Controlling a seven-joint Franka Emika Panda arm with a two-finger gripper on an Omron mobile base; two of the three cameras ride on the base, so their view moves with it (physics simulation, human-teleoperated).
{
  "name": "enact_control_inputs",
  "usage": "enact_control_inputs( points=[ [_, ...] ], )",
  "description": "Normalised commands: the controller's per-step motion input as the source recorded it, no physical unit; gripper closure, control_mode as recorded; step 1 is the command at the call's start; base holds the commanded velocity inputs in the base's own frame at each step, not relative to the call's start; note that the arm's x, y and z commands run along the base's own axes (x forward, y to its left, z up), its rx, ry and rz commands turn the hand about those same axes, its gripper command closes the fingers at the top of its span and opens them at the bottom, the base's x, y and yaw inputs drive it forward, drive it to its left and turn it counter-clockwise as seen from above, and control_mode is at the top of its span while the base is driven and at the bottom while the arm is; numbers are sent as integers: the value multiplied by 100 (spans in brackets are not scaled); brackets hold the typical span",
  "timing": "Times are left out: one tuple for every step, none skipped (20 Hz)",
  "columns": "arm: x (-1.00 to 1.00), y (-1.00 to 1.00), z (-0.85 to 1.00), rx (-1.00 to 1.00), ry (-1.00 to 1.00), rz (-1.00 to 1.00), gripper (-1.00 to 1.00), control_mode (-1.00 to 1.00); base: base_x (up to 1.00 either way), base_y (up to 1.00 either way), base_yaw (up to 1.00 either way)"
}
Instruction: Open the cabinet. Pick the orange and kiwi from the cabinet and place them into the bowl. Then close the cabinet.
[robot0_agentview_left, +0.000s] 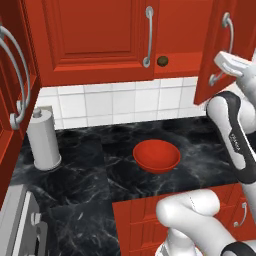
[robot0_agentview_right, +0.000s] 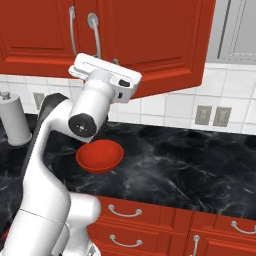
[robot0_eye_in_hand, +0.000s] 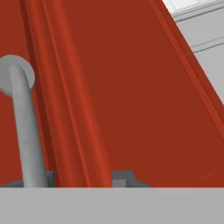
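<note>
A black marble bench (robot0_agentview_left: 75, 175) carries the red bowl (robot0_agentview_left: 156, 155) below the red cabinet (robot0_agentview_left: 95, 40), whose right door (robot0_agentview_left: 220, 55) stands ajar. A kiwi (robot0_agentview_left: 162, 61) sits inside. The end effector (robot0_eye_in_hand: 83, 177), part-open, straddles the door's handle (robot0_eye_in_hand: 24, 127); whether it grips is unclear.

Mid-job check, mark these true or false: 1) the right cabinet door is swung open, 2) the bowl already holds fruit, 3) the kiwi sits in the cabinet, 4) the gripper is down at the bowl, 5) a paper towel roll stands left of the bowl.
1) True: the cabinet has its right door swung open.
2) False: the bowl is empty.
3) True: the kiwi sits on the shelf.
4) False: the gripper is up at the door handle.
5) True: the paper towel roll stands left.
</note>
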Motion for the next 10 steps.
enact_control_inputs(
  points=[
    [-64,-100,16,15,4,5,100,-100,0,0,0],
    [-67,-100,11,15,4,5,100,-100,0,0,0],
    [-74,-100,6,15,3,6,100,-100,0,0,0],
    [-76,-100,3,14,3,7,100,-100,0,0,0],
    [-78,-100,0,11,4,8,100,-100,0,0,0],
    [-74,-100,0,7,9,11,100,-100,0,0,0],
    [-77,-100,0,3,9,13,100,-100,0,0,0],
    [-72,-100,-13,1,13,14,100,-100,0,0,0],
    [-61,-100,-26,0,13,13,100,-100,0,0,0],
    [-16,-56,0,0,0,1,100,-100,0,0,0]
  ],
)
